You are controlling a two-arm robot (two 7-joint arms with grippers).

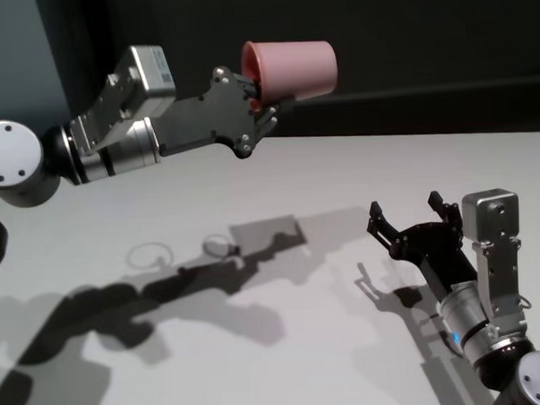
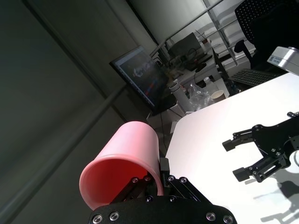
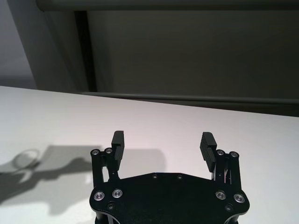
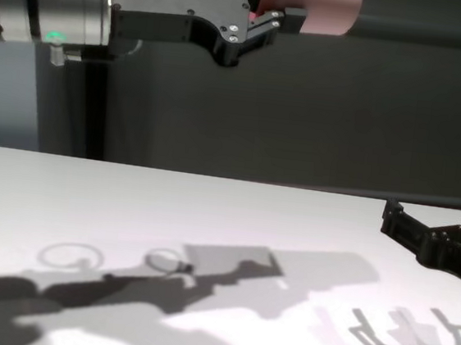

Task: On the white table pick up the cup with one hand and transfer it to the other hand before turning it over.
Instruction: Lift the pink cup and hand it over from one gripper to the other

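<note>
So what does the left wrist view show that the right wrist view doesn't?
Only the left wrist view shows the cup, held on its side in the left gripper by its rim, plus a monitor behind. Both wrist views show a dark wall behind the table. Both show the open, empty right gripper over the white table.

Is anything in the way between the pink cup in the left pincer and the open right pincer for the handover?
Nothing visible. The smooth pink plastic cup is held on its side in the shut left pincer, high over the plain white table. The right pincer is open, low near the table, with only air between.
</note>
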